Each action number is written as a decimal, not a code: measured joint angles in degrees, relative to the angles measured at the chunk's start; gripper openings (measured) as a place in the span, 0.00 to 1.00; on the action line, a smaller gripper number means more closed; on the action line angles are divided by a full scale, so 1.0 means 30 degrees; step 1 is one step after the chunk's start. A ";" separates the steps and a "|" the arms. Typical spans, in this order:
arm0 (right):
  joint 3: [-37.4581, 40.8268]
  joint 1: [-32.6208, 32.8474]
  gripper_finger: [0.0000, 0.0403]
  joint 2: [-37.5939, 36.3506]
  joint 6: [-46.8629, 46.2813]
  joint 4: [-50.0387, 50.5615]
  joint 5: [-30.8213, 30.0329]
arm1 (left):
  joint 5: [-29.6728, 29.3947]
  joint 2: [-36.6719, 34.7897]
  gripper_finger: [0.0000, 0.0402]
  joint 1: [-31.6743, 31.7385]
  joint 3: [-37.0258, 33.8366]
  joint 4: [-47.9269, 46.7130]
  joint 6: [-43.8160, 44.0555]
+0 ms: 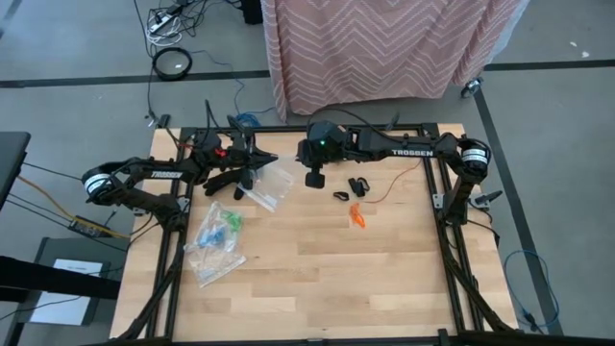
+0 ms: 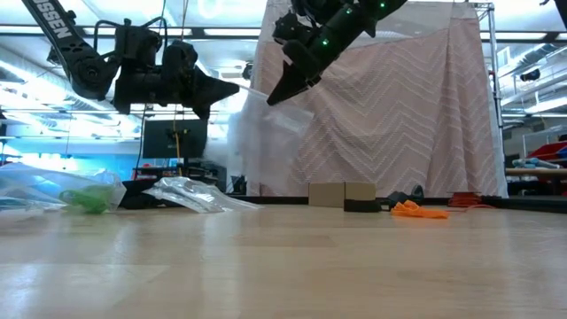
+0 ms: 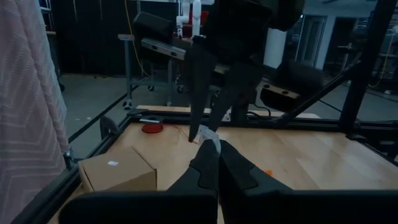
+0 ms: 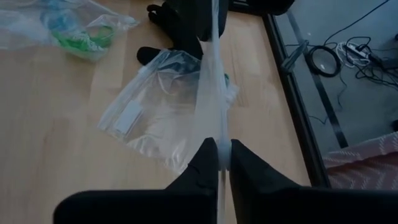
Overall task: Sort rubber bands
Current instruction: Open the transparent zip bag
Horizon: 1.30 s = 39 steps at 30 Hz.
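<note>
Both arms are raised over the far part of the wooden desk [image 1: 317,279], holding one clear zip bag [image 1: 272,180] between them. The left gripper [image 3: 211,144] has its fingers together, clamped on one edge of that bag. The right gripper [image 4: 224,154] is pinched on the opposite edge, with a thin strip of the clear film running up between its fingers in the right wrist view. In the low view the bag hangs in the air between the two grippers, clear of the desk surface. Orange rubber bands [image 1: 356,215] lie in a small loose heap on the desk near the right arm, and black rubber bands [image 1: 352,187] lie just beyond them, toward the far edge; the two groups are near each other, but I cannot tell whether they touch. A second zip bag [image 4: 81,34] lies flat on the left part of the desk with green rubber bands [image 1: 229,221] inside; blue shows beside them in the high view, but too small to tell what it is. A third clear bag [image 1: 216,262] lies to the right of it, closer to the far edge, contents not readable. A small cardboard box [image 3: 118,169] sits by the frame at the far edge of the desk. A pink zigzag-patterned cloth [image 2: 399,106] hangs behind the desk.
</note>
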<state>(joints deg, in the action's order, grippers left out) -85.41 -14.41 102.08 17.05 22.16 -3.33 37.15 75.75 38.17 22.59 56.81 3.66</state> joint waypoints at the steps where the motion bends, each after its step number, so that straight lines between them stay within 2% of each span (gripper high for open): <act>1: 0.0000 0.0007 0.03 0.0000 0.0009 0.0023 -0.0168 | -0.0001 0.0000 0.00 0.0000 0.0000 0.0009 0.0000; 14: -0.0044 -0.0031 0.01 0.0000 -0.0108 0.1844 -0.1477 | -0.0204 0.0015 0.00 0.0266 0.0000 -0.0440 -0.0145; 28: -0.0036 -0.0569 0.01 0.0000 -0.1114 0.4035 -0.1641 | 0.0332 0.0015 0.00 0.1752 0.0000 -0.0310 -0.0153; 36: -0.0015 -0.0758 0.01 0.0000 -0.1164 0.4141 -0.1610 | 0.0517 0.0007 0.00 0.2157 0.0000 -0.0330 -0.0168; 39: -0.0017 -0.0758 0.04 0.0000 -0.1252 0.4252 -0.1699 | 0.0517 0.0007 0.00 0.2164 0.0000 -0.0353 -0.0181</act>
<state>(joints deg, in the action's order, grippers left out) -85.46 -16.69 102.08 13.30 34.92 -8.42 38.70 75.77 44.66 22.59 55.75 3.12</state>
